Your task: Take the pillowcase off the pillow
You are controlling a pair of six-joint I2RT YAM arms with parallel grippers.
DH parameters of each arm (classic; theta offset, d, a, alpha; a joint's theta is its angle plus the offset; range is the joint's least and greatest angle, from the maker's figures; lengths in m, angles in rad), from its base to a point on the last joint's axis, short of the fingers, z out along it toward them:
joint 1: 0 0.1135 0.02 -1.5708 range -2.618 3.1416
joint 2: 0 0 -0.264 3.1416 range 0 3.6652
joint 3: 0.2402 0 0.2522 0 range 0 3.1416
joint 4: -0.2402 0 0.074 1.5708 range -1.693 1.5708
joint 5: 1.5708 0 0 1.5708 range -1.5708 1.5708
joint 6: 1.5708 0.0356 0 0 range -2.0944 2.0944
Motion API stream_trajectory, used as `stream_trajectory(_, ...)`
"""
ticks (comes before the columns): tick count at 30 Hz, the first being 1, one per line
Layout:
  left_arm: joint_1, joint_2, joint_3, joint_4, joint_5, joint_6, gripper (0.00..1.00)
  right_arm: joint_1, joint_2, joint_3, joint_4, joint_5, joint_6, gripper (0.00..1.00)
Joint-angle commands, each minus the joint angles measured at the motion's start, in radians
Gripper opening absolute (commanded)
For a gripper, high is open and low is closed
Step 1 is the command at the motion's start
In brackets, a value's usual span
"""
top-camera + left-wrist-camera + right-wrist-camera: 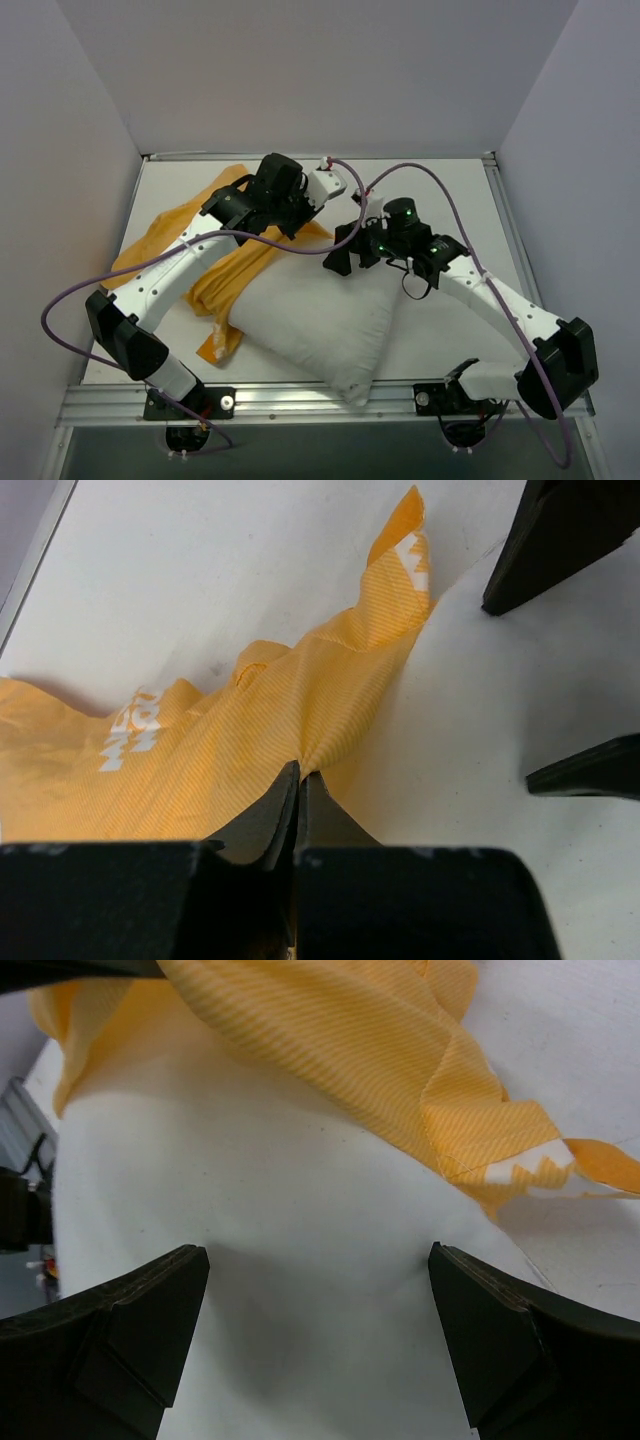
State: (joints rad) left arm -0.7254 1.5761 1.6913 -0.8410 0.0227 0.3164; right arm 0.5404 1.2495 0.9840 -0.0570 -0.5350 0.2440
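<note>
Top external view: the table (440, 200) fills the middle of the frame, with the white pillow (320, 315) lying at lower centre, mostly bare. The orange pillowcase (160, 235) trails off its upper left end toward the left of the frame. The left gripper (298, 780) has its fingers pinched together on a pillowcase fold, and the right gripper (318, 1305) is spread wide, just above the pillow.

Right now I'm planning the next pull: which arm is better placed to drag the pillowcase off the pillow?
Left. The left gripper is already shut on a fold of the pillowcase. The right gripper is open over the pillow, so it looks better suited to pinning it down.
</note>
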Motion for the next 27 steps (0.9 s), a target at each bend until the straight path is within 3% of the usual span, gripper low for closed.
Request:
stream_trajectory(1, 0.006, -0.042, 0.070, 0.112, -0.012, -0.019, 0.02, 0.101, 0.085, -0.002, -0.001, 0.235, -0.044, 1.00)
stream_trajectory(9, 0.014, -0.028, 0.064, 0.131, 0.013, -0.045, 0.02, 0.194, 0.252, -0.031, 0.083, 0.345, -0.057, 0.97)
stream_trajectory(12, 0.035, 0.002, 0.068, 0.137, 0.020, -0.060, 0.02, 0.201, 0.304, -0.057, 0.100, 0.308, -0.040, 0.50)
stream_trajectory(13, 0.044, 0.012, 0.068, 0.140, 0.016, -0.059, 0.02, 0.201, 0.327, -0.057, 0.086, 0.299, -0.040, 0.00)
stream_trajectory(18, 0.121, 0.105, 0.061, 0.169, -0.067, 0.027, 0.02, 0.234, 0.260, -0.123, 0.092, 0.401, -0.012, 0.00)
stream_trajectory(27, 0.314, 0.162, -0.090, 0.362, -0.162, 0.334, 0.02, 0.247, -0.148, -0.260, -0.038, 0.532, 0.049, 0.00)
